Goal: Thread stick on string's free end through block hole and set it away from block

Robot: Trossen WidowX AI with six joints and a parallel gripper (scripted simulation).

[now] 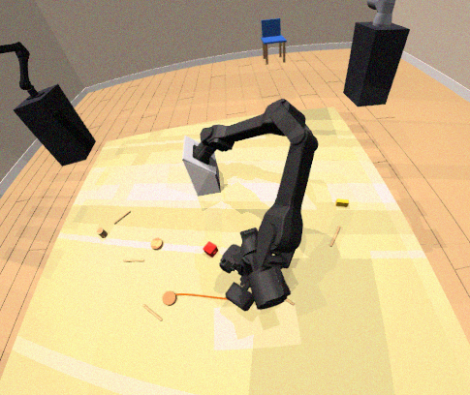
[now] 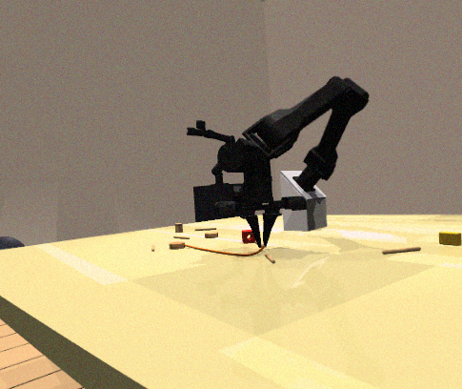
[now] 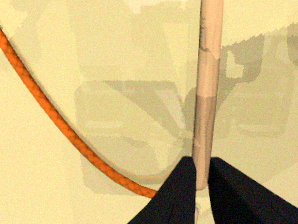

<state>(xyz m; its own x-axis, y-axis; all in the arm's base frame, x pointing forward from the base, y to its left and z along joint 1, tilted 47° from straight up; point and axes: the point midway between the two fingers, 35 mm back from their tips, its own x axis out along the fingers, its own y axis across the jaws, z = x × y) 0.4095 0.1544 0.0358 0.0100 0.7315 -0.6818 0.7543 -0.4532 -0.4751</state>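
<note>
My gripper [image 2: 262,245] [image 3: 198,165] is shut on the thin pale wooden stick [image 3: 208,75], just above the table. In the wrist view the stick runs up from between the fingertips; the exterior view does not show it clearly. The orange string [image 1: 201,295] [image 2: 219,252] [image 3: 55,114] sags from the round button [image 1: 169,297] [image 2: 177,245] to the fingertips; its last bit is hidden behind a finger. The small red block [image 1: 210,249] [image 2: 246,236] stands apart from the gripper, with a light spot like a hole showing in the exterior view. The string passes clear of it.
A loose stick [image 1: 290,301] [image 2: 270,257] lies close beside the fingertips. A yellow block [image 1: 342,202] [image 2: 450,238] and another stick [image 1: 335,235] [image 2: 401,250] lie to the right. A second disc [image 1: 156,243], a small cylinder [image 1: 102,232] and several sticks lie left.
</note>
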